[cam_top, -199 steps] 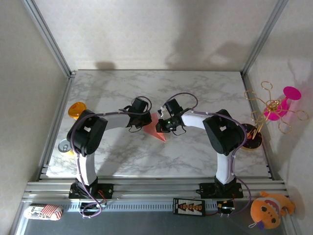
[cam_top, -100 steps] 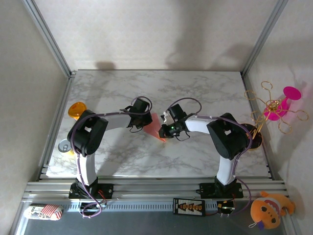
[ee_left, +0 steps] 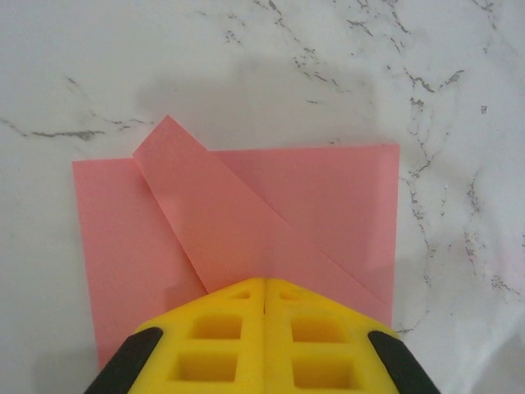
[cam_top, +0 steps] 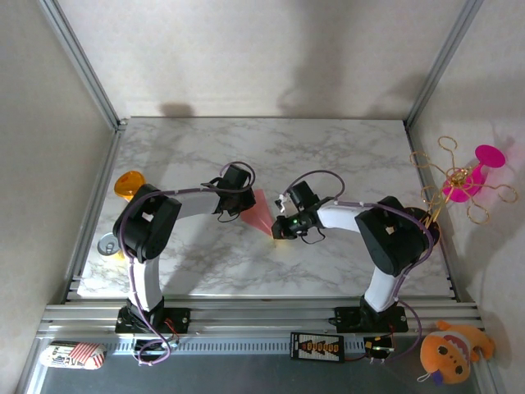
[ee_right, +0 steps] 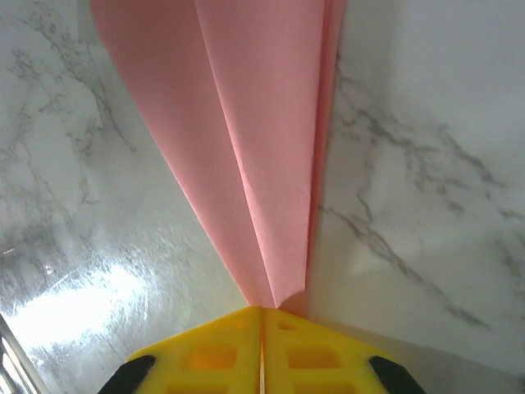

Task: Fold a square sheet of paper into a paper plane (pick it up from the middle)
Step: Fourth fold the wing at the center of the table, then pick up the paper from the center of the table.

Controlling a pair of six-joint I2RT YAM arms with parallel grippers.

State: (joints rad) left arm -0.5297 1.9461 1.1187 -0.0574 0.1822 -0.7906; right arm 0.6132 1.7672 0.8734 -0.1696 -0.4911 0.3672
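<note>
Claws both clamped shut here. My left gripper (ee_left: 264, 287) over wide back end of thin salmon-pink folded paper plane (ee_left: 246, 197), yellow fingers (ee_left: 217, 336) pressing together over it. My right gripper (ee_right: 262, 313) pressing down on pointed nose. Plane stretching between my two claws, sitting mid white marble tabletop (cam_top: 344, 148). Can't tell if it's lying flat.

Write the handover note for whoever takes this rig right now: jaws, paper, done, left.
Jaws: left gripper shut, its tip over the wide end of the paper; pinching or just pressing, cannot tell.
The right gripper is shut, pressing on the paper's pointed end.
Where: the paper sits mid-table, between the two arms.
Done: sheet folded to a taper, one diagonal flap laid over.
Left: further folds; it is not a finished plane yet.
</note>
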